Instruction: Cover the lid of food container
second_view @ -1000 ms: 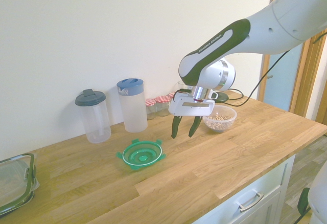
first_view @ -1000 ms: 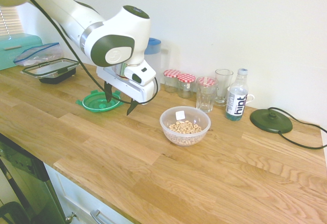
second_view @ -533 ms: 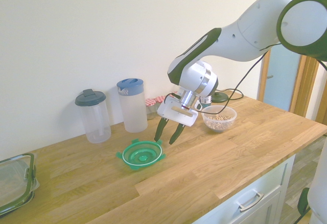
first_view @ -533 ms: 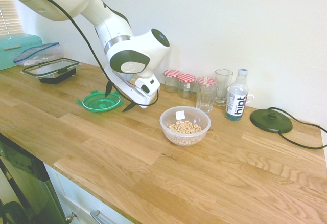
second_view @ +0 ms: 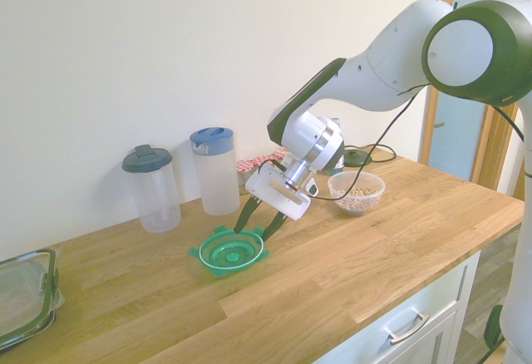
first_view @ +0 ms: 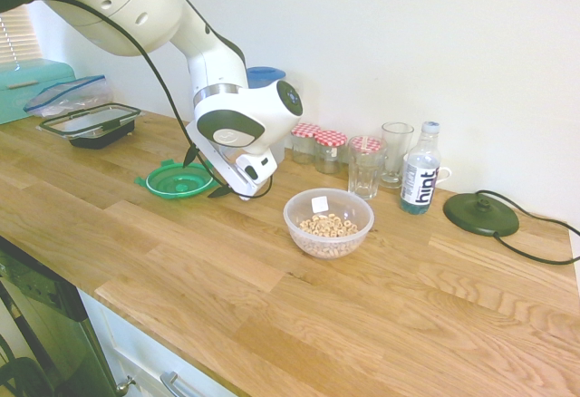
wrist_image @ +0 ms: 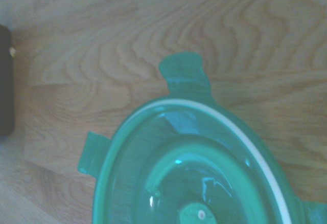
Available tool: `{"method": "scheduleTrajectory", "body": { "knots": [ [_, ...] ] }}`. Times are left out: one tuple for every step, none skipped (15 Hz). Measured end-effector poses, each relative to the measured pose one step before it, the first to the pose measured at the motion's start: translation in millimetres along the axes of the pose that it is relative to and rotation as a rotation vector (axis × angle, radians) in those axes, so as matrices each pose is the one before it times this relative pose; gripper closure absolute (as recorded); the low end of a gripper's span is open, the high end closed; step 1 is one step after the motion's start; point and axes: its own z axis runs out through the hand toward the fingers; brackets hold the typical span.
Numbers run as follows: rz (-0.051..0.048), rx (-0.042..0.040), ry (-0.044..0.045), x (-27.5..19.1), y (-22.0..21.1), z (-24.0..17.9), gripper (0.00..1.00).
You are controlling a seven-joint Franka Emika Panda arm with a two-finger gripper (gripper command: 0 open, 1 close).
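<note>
Hovering over lid [second_view: 232, 251], gripper [second_view: 256, 220] tilted, jaws spread wide, holding nothing. Lid flat on counter [first_view: 381, 306], well apart from food container [first_view: 328, 222]. Risk: slanted fingers clipping thin rim, skidding lid away or pinching side clip instead.
</note>
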Motion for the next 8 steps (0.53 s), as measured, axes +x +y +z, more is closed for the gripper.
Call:
{"method": "scheduleTrajectory", "body": {
  "knots": [
    [0.01081, 0.01792, -0.00997, 2.41, 1.88, 0.85, 0.0],
    [0.01035, 0.01186, -0.01008, 1.8, 1.85, 2.62, 0.0],
    [0.006, 0.01302, -0.01168, 0.51, 0.28, 2.64, 0.0],
    [0.00743, 0.01169, -0.01049, 0.0, 0.55, 2.45, 0.0],
    [0.00881, 0.01097, -0.00876, 0.07, 0.53, 2.09, 0.0],
    [0.00888, 0.01244, -0.00972, -0.07, 0.54, 2.87, 0.0],
    [0.00824, 0.01278, -0.01261, -0.36, 0.52, 3.44, 0.0],
    [0.00601, 0.01267, -0.01026, -0.49, 0.25, 3.46, 1.0]
  ]
}}
